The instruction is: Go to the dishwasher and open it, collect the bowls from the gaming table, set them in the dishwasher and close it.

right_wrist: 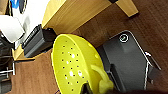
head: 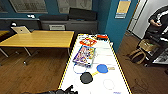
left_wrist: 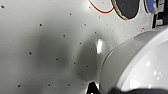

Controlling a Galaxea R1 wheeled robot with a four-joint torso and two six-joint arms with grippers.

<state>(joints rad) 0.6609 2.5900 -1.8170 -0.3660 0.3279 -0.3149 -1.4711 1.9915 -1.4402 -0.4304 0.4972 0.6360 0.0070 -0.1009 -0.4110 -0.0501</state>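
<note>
Yellow-green bowl (right_wrist: 75,65) sits gripped in the right tool (right_wrist: 96,87); left tool's state unclear.

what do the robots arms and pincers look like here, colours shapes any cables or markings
Little of them shows. In the head view an arm is black, with a lumpy, jointed outline and one angular tip. In the wrist views the left pincer and the right pincer are dark, narrow pieces at the picture's edge. No cables or markings can be made out.
</note>
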